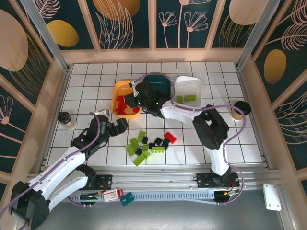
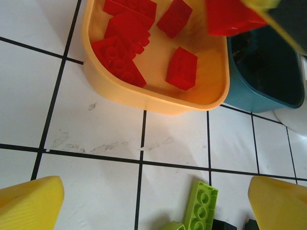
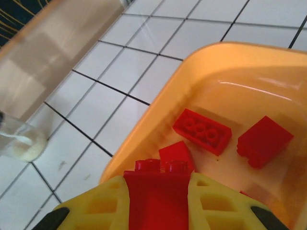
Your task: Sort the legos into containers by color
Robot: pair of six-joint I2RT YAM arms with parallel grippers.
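From above, the right arm reaches across the table (image 1: 86,81) to the orange tub (image 1: 116,91), and the right gripper (image 1: 136,101) hangs over the tub's right half. Its fingers are too small and dark here to read, though a bit of red seems to sit at their tip. The teal tub (image 1: 162,84) stands just beside the orange one, and the white tub (image 1: 186,82) beside that, with lime bricks (image 1: 188,98) inside. The left gripper (image 1: 120,125) hangs well above the table near the orange tub's front edge. The loose legos (image 1: 146,143), lime, black and one red, lie just to its right on the tiles. A small cup (image 1: 67,120) stands well off to the left.

In the left wrist view the left gripper (image 2: 153,191) stands wide open and holds nothing, its yellow fingers (image 2: 31,203) at the two bottom corners. A lime brick (image 2: 201,203) lies on the tile between them, nearer the right finger and touching neither. Ahead is the orange tub (image 2: 153,103) with red bricks (image 2: 181,68) lying in it. At the upper right a red brick (image 2: 230,17) hangs above the tub's right corner, under a yellow fingertip.

In the right wrist view the right gripper (image 3: 158,184) is clamped on that red brick (image 3: 158,203), one yellow finger pressed to each side and the studs pointing forward. The brick is above the orange tub (image 3: 158,96), just inside its rim, with the other red bricks (image 3: 202,130) lying loose on the floor below and ahead of it
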